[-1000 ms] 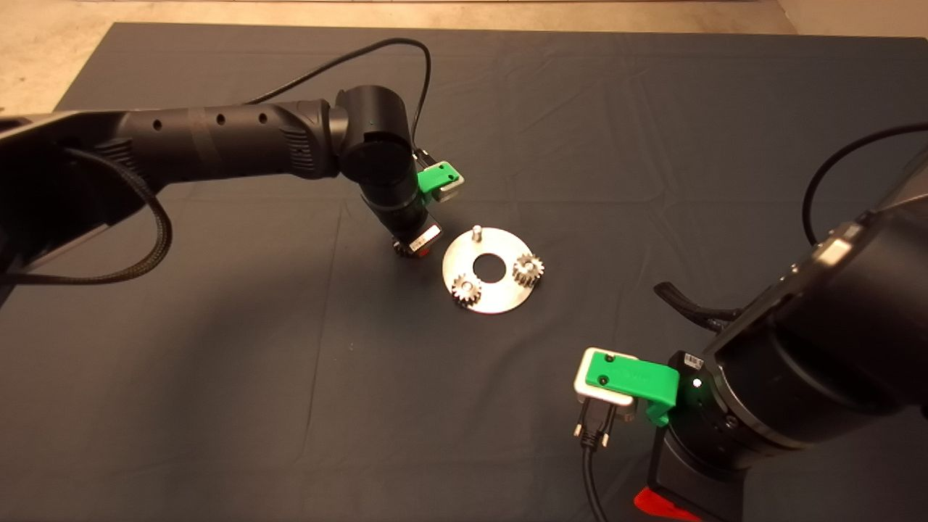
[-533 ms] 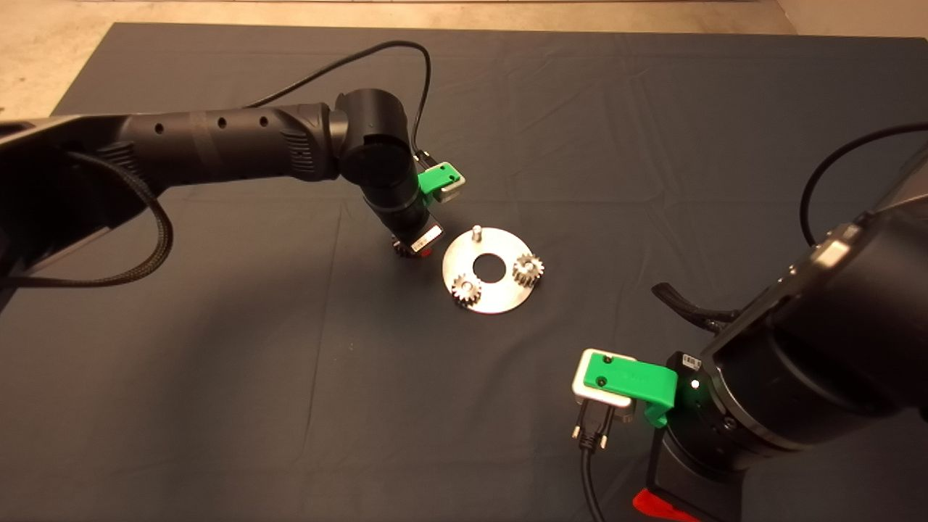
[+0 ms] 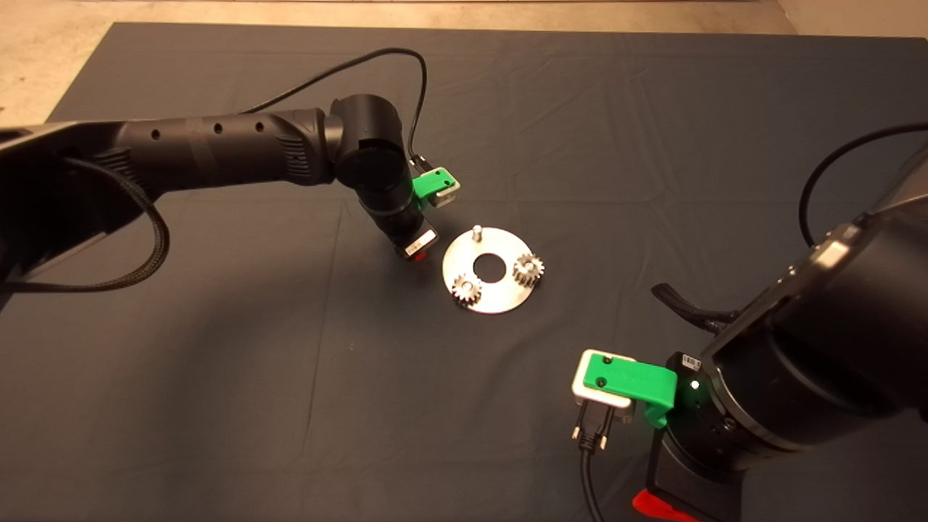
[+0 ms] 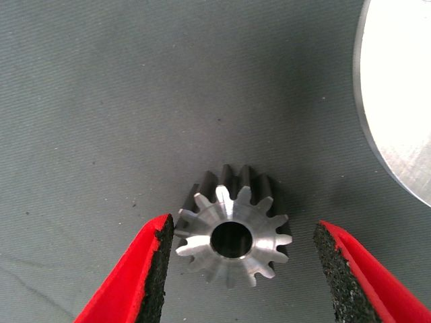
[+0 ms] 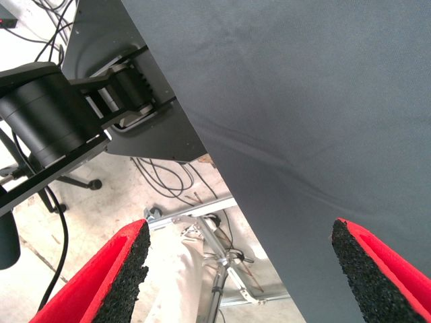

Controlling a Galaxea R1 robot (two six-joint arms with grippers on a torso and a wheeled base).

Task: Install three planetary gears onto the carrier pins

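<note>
The dark mat (image 3: 217,362) carries the round disc (image 3: 500,297): two planetary gears (image 3: 528,269) seated, one of the carrier pins (image 3: 477,232) bare. My right gripper (image 5: 239,276) waits spread at the mat's near edge. My left gripper (image 4: 239,272) straddles the third gear (image 4: 232,235) beside the disc, fingers spread, one pad (image 4: 160,259) perhaps touching its teeth.

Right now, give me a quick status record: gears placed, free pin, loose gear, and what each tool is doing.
gears placed: two, one and another on the round plate
free pin: one bare pin at the plate's far edge
loose gear: third gear lies flat on the mat beside the plate
left tool: open, straddling the loose gear, not clamped
right tool: open, parked at the mat's near right edge
</note>
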